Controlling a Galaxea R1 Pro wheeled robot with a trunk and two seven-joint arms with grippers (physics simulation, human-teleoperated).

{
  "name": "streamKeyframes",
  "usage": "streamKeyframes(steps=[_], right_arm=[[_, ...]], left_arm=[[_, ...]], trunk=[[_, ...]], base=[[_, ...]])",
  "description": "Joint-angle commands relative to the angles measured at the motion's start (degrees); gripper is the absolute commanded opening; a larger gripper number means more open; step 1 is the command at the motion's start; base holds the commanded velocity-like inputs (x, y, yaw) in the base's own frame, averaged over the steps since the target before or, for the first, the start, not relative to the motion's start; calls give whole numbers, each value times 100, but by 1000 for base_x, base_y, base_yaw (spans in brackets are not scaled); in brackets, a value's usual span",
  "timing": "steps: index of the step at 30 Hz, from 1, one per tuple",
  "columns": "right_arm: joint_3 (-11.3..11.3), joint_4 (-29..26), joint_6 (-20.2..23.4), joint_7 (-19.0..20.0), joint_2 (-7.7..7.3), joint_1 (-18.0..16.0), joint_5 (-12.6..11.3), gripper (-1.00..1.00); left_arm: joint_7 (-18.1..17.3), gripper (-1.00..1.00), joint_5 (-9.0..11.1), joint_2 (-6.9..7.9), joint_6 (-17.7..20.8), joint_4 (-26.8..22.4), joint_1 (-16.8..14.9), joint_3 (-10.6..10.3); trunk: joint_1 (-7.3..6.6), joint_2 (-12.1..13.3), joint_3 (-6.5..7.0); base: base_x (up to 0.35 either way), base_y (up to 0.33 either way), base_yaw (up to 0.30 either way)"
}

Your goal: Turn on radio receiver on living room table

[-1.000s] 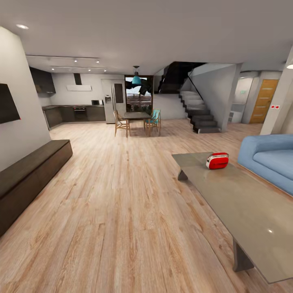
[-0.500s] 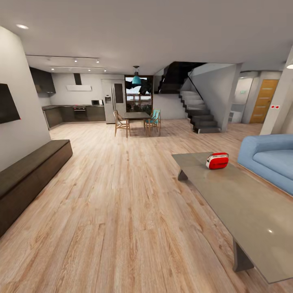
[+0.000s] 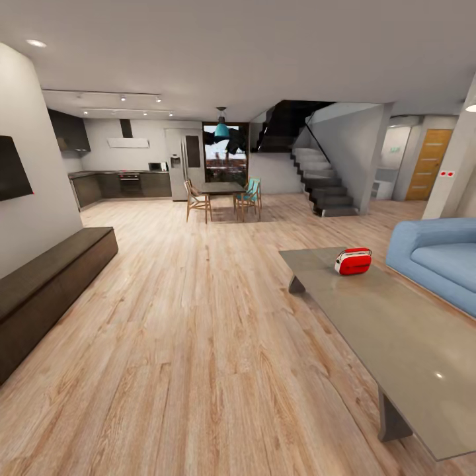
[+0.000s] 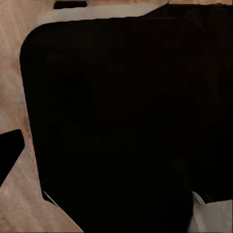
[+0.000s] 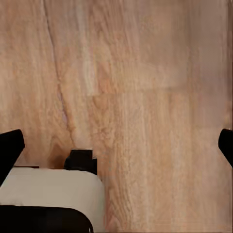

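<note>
The small red radio receiver with white trim and a top handle stands upright near the far end of the low grey glossy table, ahead and to my right in the head view. In the right wrist view my right gripper is open, its black fingertips wide apart over bare wood floor. In the left wrist view my left gripper points at a dark part of my own body; one black fingertip shows at the edge, spread as on the right. Both grippers are far from the radio.
A blue sofa sits just beyond the table on the right. A long dark bench runs along the left wall. Open plank floor lies between them. Dining chairs, a kitchen and stairs are at the back.
</note>
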Motion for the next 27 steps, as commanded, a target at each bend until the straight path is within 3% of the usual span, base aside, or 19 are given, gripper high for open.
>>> streamKeyframes(steps=[1, 4, 11, 27], right_arm=[[4, -1154, 158, 9, -6, -139, 5, 100], [3, -1183, 295, 8, -9, -315, 19, 100], [44, -1156, -15, -9, -4, -401, 19, 100], [53, -1153, -54, -10, -2, -399, 23, 100]], left_arm=[[13, 100, -1, 1, 135, -2466, -10, 1], [18, 100, -7, 11, 225, -2778, -19, 6], [35, 100, -24, 23, -624, -2684, -23, 21], [338, 100, -27, 37, -657, -2639, -23, 51]], trunk=[[0, 0, 0], [0, 0, 0], [0, 0, 0], [0, 0, 0]], base=[[0, 0, 0], [0, 0, 0], [11, 1, 0], [289, 2, 0]])
